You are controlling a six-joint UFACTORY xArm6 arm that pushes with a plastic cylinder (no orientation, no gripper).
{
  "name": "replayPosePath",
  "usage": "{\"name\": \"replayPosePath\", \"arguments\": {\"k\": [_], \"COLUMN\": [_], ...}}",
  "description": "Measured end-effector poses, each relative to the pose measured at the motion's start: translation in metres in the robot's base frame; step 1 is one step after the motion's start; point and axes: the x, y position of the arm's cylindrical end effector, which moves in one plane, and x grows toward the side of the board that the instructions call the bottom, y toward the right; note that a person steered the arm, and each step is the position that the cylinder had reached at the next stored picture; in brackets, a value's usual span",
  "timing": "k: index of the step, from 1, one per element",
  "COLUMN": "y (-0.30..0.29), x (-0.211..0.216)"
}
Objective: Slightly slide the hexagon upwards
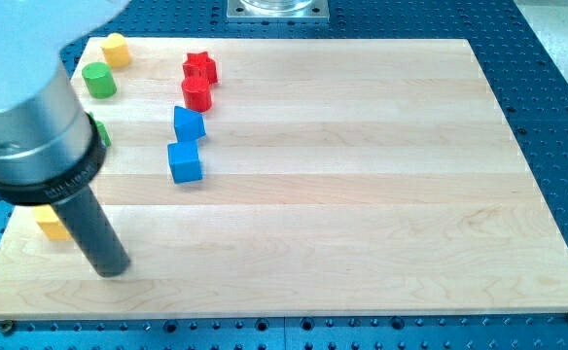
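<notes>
A yellow block (116, 49) that looks like a heart stands at the board's top left corner. My tip (113, 271) rests on the board near the bottom left, far below that block. A second yellow block (51, 224) sits just left of the rod and is partly hidden by it, so I cannot make out its shape. A green block (101, 134) peeks out behind the arm's grey body; its shape is hidden too.
A green cylinder (98, 80) sits just below the top yellow block. A red star (199, 67) and a red cylinder (196, 93) stand right of it. Two blue blocks (188, 123) (184, 161) lie below them. The wooden board (362, 194) ends near the view's bottom.
</notes>
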Motion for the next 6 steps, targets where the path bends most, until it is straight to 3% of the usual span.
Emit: {"name": "replayPosePath", "arguments": {"k": [1,4,6], "y": [-0.004,-0.092,-0.089], "x": [0.004,-0.014,-0.039]}}
